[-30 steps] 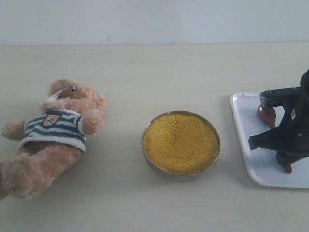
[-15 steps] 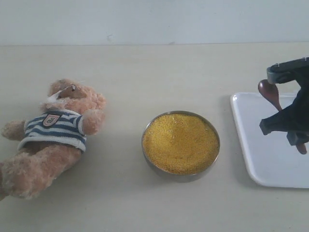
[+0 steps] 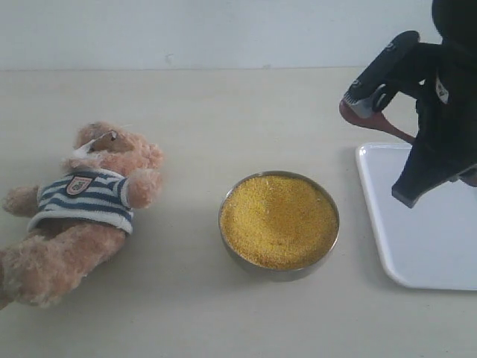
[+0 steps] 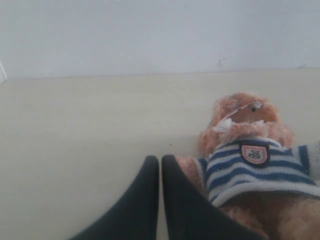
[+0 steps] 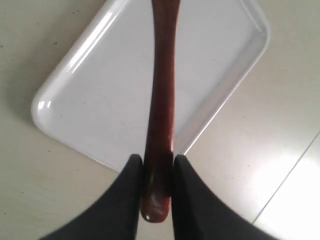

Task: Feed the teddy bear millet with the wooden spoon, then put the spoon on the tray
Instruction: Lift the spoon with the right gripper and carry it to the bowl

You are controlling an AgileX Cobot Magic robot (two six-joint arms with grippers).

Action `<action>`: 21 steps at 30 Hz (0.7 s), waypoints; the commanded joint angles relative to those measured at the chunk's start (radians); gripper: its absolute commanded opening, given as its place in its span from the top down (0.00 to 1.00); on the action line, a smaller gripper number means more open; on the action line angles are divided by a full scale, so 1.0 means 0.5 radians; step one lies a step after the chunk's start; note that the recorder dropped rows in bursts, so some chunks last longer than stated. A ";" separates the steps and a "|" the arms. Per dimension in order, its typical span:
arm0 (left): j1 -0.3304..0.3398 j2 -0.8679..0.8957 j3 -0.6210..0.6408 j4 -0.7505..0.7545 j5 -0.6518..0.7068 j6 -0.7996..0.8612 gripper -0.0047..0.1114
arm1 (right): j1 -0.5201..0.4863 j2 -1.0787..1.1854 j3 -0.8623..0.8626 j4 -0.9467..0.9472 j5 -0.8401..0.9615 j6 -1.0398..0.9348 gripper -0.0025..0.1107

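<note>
The teddy bear [image 3: 89, 201] lies on its back at the left of the table in its striped shirt. The millet [image 3: 279, 218] fills a round metal bowl in the middle. The white tray [image 3: 417, 239] at the right has nothing on it. My right gripper [image 5: 157, 160] is shut on the handle end of the wooden spoon [image 5: 161, 100] and holds it in the air over the tray [image 5: 100, 100]. In the exterior view the spoon's bowl [image 3: 359, 112] points left, beyond the tray's far-left corner. My left gripper [image 4: 160, 161] is shut on nothing, held well above the table.
A pale wall runs along the back of the table. Bare tabletop lies between the bear and the metal bowl [image 3: 227, 246], and between that bowl and the tray. The tray's right side runs out of the exterior view.
My right gripper has lifted the spoon off the tray and swung it up and leftward, so its bowl now points left. The bear, the bowl and the left gripper have not moved.
</note>
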 commanded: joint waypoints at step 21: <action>0.005 -0.007 0.007 -0.011 -0.017 0.005 0.93 | 0.396 0.236 -0.018 -0.290 0.032 0.021 0.98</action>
